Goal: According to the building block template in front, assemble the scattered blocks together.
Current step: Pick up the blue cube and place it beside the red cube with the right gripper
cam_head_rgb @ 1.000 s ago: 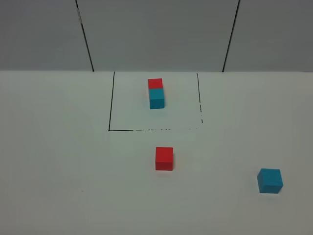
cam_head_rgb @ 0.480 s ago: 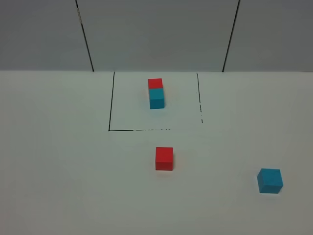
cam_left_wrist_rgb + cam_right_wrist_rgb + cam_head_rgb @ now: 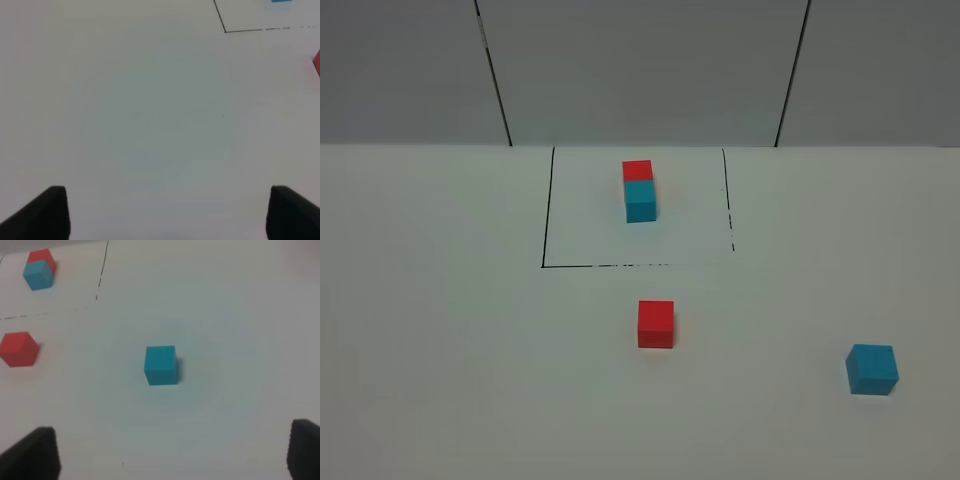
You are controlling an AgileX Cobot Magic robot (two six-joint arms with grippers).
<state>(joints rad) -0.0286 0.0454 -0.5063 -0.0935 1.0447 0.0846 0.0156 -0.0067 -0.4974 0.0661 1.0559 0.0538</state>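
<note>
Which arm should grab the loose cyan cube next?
Probably the right: the matte cyan cube lies centred ahead of the open right gripper, while the left gripper has only white table ahead.

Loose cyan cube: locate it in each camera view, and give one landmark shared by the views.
Exterior high: the loose cyan cube sits lower right, apart from everything else.
Left wrist: not in it; the cyan sliver at the edge belongs to the template.
Right wrist: mid-picture, alone.
Shared landmark: the loose red cube, visible in all three views.
</note>
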